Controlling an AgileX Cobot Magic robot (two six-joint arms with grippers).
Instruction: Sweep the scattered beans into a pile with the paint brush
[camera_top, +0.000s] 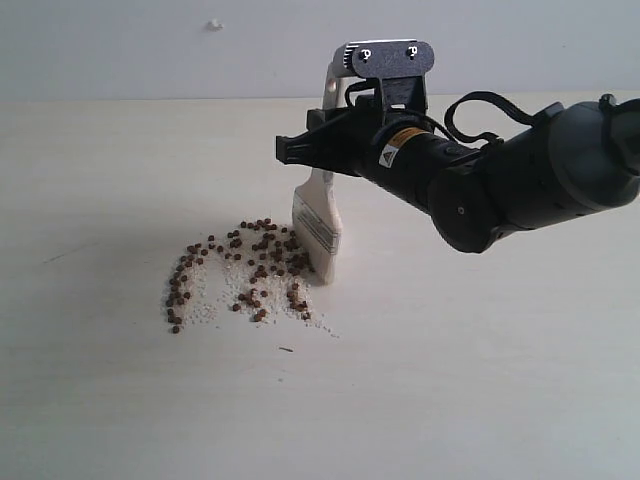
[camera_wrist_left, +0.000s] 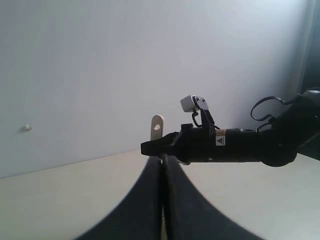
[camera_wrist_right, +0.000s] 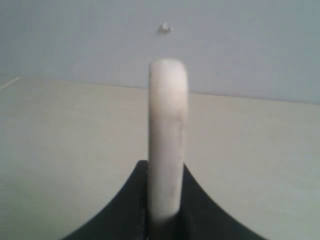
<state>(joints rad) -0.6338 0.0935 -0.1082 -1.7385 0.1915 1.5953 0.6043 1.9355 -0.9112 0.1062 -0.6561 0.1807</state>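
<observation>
Right gripper: clamped on the handle of the paint brush, about midway up; the handle is seen pinched between the two black fingers in the right wrist view.
Left gripper: pressed fully together, with nothing held between its fingers; it is not seen in the exterior view.
Right arm: brought in from the right of the scene, with the dark forearm sloping down toward the left. The gripper is held roughly level and pointed left, with the wrist camera on top.
Left arm: only its gripper is shown, in the left wrist view, aimed across the tabletop toward the right gripper and the pale wall. Its height above the tabletop cannot be told.
Paint brush pose: held nearly upright with a slight tilt, handle end up and bristles down. The holed end of the handle is seen standing above the right gripper. The bristle tips are set on the tabletop.
Beans: spread on the tabletop just left of the bristles, the nearest ones touching or just beside the brush. A line is formed down the left side, a band across the far side, and small clusters in the middle and on the right.
White grains: scattered among and around the beans, thickest on the near left.
Other: a small dark fleck is seen on the tabletop just near of the beans.
</observation>
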